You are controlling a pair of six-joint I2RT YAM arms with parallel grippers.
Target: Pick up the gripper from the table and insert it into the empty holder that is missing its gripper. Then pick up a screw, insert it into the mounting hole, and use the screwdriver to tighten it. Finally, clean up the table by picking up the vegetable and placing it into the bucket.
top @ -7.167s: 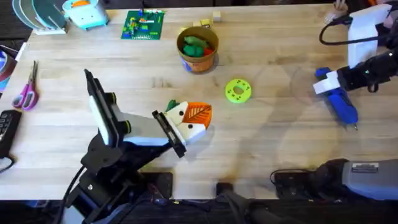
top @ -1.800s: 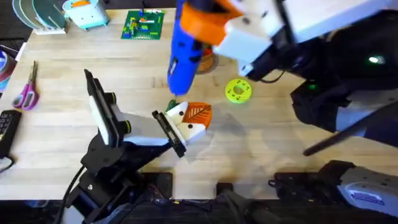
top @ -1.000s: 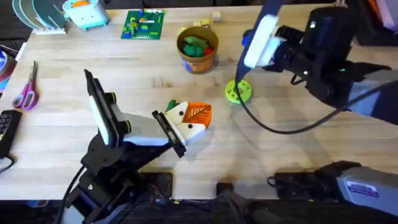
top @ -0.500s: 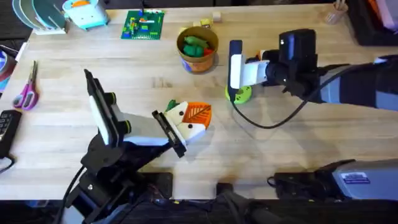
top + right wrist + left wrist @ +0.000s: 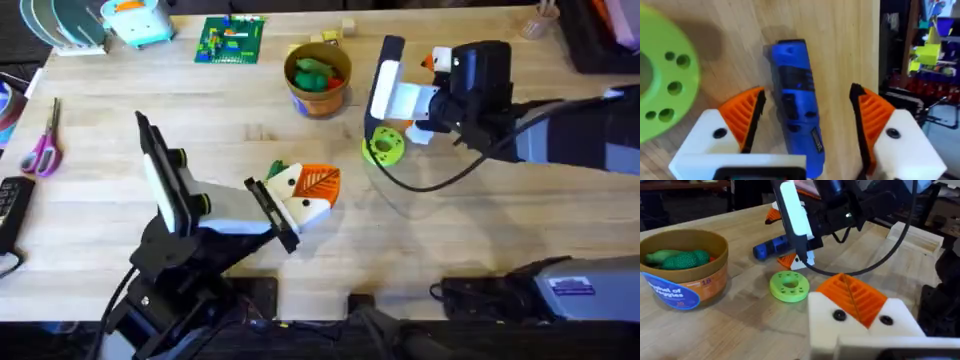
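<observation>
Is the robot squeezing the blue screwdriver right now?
No, the right gripper is open, and the screwdriver lies on the table between its orange fingers, untouched.

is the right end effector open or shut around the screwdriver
Open. In the right wrist view the right end effector has its orange fingers spread on either side of the blue screwdriver, which lies on the table with visible gaps on both sides.

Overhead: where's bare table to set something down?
Free: the wood between the purple-handled scissors and the brown-orange bucket, and the stretch right of the white-and-orange left gripper. Crowded: around the lime-green disc, where the open right gripper straddles the blue screwdriver.
</observation>
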